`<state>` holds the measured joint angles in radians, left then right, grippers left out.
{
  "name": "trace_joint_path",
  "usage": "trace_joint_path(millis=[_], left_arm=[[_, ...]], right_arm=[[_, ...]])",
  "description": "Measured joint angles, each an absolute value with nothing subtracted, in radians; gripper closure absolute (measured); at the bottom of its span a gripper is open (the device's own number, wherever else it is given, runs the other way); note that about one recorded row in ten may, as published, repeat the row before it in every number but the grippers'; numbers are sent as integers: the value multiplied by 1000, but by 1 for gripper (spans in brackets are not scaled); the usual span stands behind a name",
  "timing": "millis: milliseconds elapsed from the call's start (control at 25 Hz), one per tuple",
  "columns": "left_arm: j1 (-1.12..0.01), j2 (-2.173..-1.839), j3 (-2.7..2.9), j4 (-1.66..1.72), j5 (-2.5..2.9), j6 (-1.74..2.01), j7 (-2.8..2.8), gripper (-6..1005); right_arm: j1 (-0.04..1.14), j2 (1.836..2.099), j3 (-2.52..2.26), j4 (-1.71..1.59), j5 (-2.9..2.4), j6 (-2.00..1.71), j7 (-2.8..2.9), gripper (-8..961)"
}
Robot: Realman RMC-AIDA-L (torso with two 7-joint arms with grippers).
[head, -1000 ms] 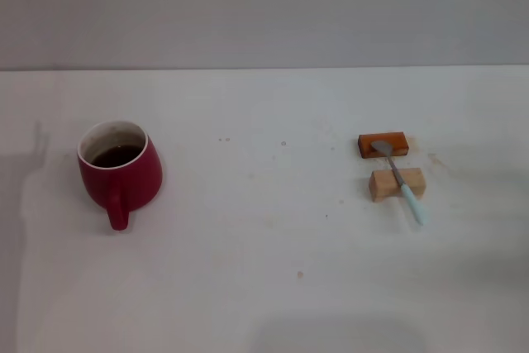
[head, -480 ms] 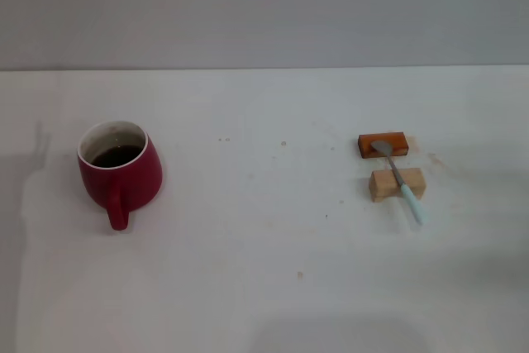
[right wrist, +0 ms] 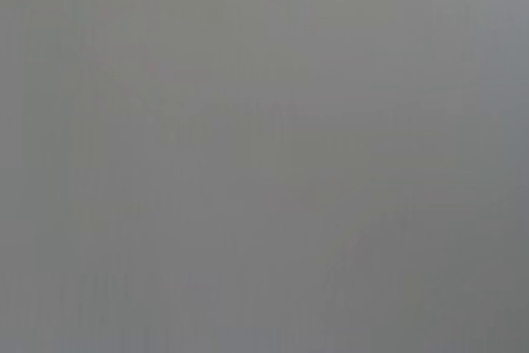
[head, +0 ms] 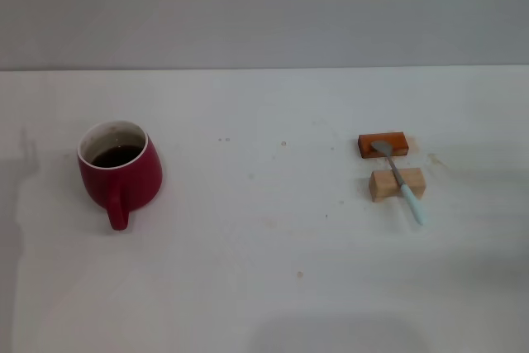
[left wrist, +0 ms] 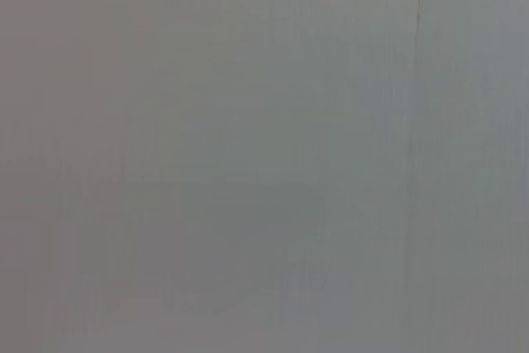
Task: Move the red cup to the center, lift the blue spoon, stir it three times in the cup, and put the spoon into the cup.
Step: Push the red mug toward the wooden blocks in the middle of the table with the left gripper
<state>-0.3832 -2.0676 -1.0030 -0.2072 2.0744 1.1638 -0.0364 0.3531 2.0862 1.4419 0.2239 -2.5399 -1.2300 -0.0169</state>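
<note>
Shifted since a second ago: only a faint grey shadow [head: 25, 155] at the left edge of the tabletop [head: 264, 270], now drawn closer to that edge. Everything else unmoved.

Pictured from the head view: red cup [head: 121, 173] standing upright on the left side of the white tabletop, well short of the middle, white inside and at the rim, with dark liquid [head: 116, 155] in it and the loop handle [head: 118, 214] turned toward the camera. Blue spoon [head: 400, 179] lying far off on the right side, propped across two small blocks set one behind the other. Silver bowl of the spoon resting on the orange-brown block [head: 383, 145], the farther of the two. Neck crossing the light wooden block [head: 382, 185] nearer the camera, pale blue handle slanting down past it, toward the camera and to the right, with the tip up off the tabletop. Blocks just apart, a narrow strip of tabletop between them. A few small dark specks [head: 283, 144] scattered between cup and spoon. Plain grey wall [head: 264, 6] behind the far edge.

Left tool and right tool both out of sight in the head view; open or closed cannot be told. Left wrist view filled by a flat grey surface with one thin line [left wrist: 413, 80] running across it. Right wrist view filled by plain grey and nothing more.
</note>
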Motion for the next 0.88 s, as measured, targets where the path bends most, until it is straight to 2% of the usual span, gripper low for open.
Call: trace_joint_path(millis=[280, 640, 880], left_arm=[[-374, -2067, -964, -172, 2080, 1107, 75, 694], [-358, -2070, -771, -158, 2081, 1052, 456, 917], [-376, -2072, -763, -177, 2080, 1006, 598, 1001]], right_arm=[[351, 2086, 1442, 224, -2538, -1230, -17, 262], [348, 2085, 1442, 224, -2537, -1230, -17, 262], [349, 2085, 1442, 224, -2537, -1230, -17, 262]])
